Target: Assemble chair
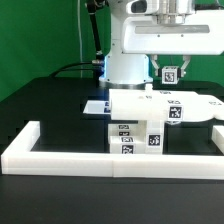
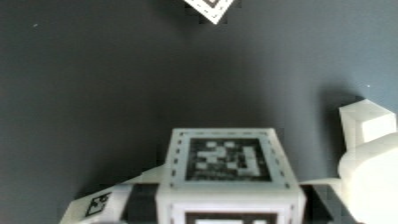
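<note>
The chair's parts are matte white with black-and-white tags. In the exterior view a flat slab [image 1: 165, 104] lies at mid table, with blocky tagged pieces [image 1: 135, 136] in front of it by the rail. My gripper [image 1: 170, 76] hangs high above the slab, toward the exterior view's right. A small tagged white block [image 1: 170, 72] sits between its dark fingers. In the wrist view the same block [image 2: 228, 160] fills the space between the fingers, so the gripper [image 2: 228, 202] looks shut on it. Another white part [image 2: 365, 150] lies beside it on the dark table.
A low white border rail [image 1: 110, 160] runs along the front and up both sides. The marker board [image 1: 97, 106] lies flat near the robot's white base [image 1: 125, 60]. A white corner [image 2: 210, 9] shows at the wrist view's edge. A green backdrop stands behind.
</note>
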{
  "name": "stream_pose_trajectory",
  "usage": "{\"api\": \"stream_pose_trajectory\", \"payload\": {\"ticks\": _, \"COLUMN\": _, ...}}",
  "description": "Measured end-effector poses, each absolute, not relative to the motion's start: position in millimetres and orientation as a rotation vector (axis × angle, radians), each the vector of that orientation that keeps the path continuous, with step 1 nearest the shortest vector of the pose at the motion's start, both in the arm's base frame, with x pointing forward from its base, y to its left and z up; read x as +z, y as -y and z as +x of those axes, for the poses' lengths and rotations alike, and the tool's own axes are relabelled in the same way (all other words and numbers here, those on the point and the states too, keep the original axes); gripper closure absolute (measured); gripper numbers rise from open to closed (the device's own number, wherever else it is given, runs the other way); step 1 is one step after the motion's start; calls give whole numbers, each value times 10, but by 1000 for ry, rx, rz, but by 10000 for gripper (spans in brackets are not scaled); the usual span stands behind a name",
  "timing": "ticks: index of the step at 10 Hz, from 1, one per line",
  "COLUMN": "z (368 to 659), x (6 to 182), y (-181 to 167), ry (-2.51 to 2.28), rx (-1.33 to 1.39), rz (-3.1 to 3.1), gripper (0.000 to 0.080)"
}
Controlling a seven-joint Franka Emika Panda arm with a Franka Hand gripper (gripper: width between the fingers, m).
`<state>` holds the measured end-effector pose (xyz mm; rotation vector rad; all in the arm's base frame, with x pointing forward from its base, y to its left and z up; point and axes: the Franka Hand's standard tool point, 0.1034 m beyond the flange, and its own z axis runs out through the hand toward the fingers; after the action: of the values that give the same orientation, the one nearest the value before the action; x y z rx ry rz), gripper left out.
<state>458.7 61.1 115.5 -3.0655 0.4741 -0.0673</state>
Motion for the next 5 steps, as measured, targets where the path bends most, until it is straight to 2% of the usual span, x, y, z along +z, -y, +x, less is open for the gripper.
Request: {"api": "stream_pose_trajectory", "payload": {"ticks": 5, "z": 5036, "x": 1475, "y": -326, "ry": -263, "rx": -103, "rz": -3089, "gripper": 512}}
